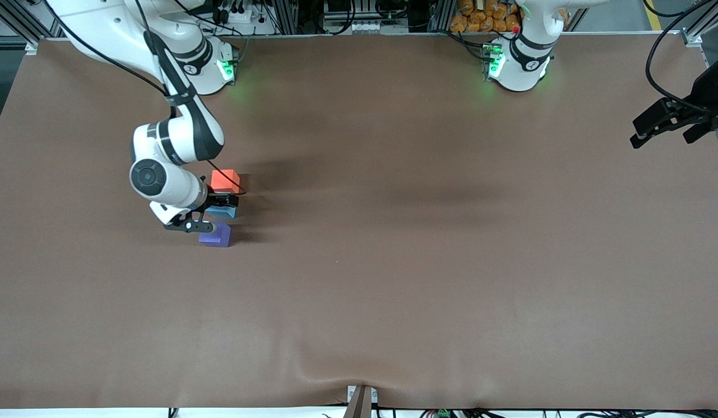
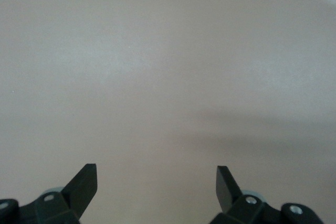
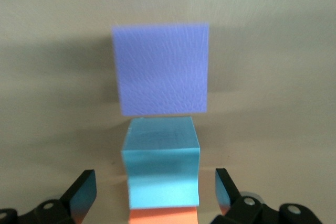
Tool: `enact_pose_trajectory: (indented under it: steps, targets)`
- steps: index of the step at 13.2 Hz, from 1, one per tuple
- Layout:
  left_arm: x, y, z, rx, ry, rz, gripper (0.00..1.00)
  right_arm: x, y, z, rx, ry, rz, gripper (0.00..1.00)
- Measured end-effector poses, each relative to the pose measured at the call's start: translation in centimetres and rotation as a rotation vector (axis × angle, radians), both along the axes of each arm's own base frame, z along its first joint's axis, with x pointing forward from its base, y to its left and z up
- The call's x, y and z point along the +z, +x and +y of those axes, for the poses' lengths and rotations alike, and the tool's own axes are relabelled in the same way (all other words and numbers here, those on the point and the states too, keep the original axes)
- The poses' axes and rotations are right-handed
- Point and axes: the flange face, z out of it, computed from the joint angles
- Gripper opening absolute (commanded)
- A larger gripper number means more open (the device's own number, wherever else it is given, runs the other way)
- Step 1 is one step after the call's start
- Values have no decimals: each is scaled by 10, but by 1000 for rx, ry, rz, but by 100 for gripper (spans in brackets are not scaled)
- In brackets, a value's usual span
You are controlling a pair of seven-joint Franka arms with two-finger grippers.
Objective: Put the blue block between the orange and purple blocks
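I see the blue block [image 3: 161,163] resting on the bench between the orange block [image 1: 224,179] and purple block [image 1: 216,235], toward the right arm's end; my right gripper [image 3: 155,192] is above it, fingers parted; my left gripper [image 2: 156,188] waits open by the opposite edge.

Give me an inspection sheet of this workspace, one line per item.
Surface: brown table, slight wrinkle at its near edge.
Job's things: orange block, blue block and purple block in a row toward the right arm's end, blue in the middle, orange farthest from the front camera.
Clutter: nothing seen.
Grippers: right gripper open, fingers raised above the blue block, not gripping; left gripper open, empty, waiting at the left arm's end.
Cables: black cables along both arms.
Surroundings: frame rails and orange items by the bases.
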Motion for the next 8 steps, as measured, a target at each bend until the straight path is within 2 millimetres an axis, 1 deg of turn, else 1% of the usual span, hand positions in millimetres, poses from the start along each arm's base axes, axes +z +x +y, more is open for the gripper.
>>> enact_pose_trajectory:
  steps: [3,5,6,8]
  targets:
    - [0,0,-1,-2,0,0,100,80,45,7,-2,12,-39,100]
    - [1,0,-2,-3,0,-3,100,130,66,8,-7,21,-82,100]
    - [1,0,-2,-3,0,-4,100,153,75,5,-12,25,-101,100]
    - [2,0,-2,-3,0,-5,100,192,87,-10,-36,29,-128,100]
